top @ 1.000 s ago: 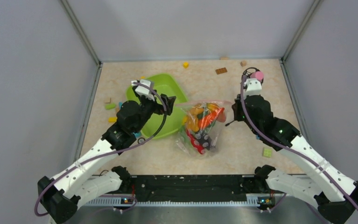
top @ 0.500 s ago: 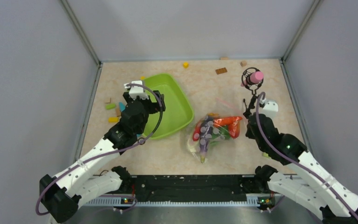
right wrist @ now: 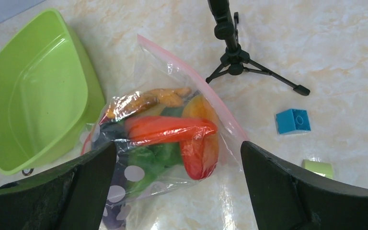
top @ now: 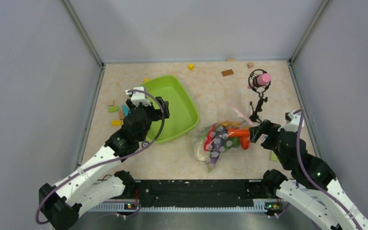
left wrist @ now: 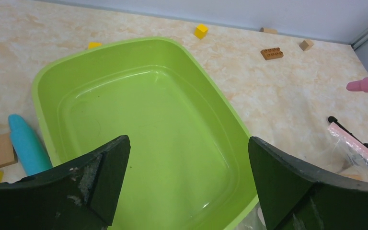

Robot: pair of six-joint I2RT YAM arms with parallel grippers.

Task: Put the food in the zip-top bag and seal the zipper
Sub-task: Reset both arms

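The zip-top bag (top: pixel 223 139) lies on the table right of centre, full of food. Through the clear plastic (right wrist: pixel 215 103) I see a red chilli (right wrist: pixel 172 128), a green pepper (right wrist: pixel 158 155), a purple eggplant (right wrist: pixel 120 191) and an orange carrot (right wrist: pixel 148 100). The pink zipper (right wrist: pixel 187 75) runs along the bag's far right edge, and its end (left wrist: pixel 359 146) shows in the left wrist view. My right gripper (top: pixel 261 132) hangs open just above the bag's right end, its jaws (right wrist: pixel 177 158) wide and touching nothing. My left gripper (top: pixel 160 111) is open over the tray, empty (left wrist: pixel 187 153).
A lime-green tray (top: pixel 172 103) sits left of the bag. A small black tripod with a pink tip (top: pixel 258 81) stands behind the bag. Loose blocks lie around: blue (right wrist: pixel 292 120) and pale green (right wrist: pixel 318 167) near the right arm, brown (top: pixel 227 73) and yellow (top: pixel 190 66) at the back, more left of the tray (top: pixel 114 109).
The right gripper opened and let go of the bag, then drew back toward the near right. The bag settled nearer and further right. The left gripper pulled back over the tray.
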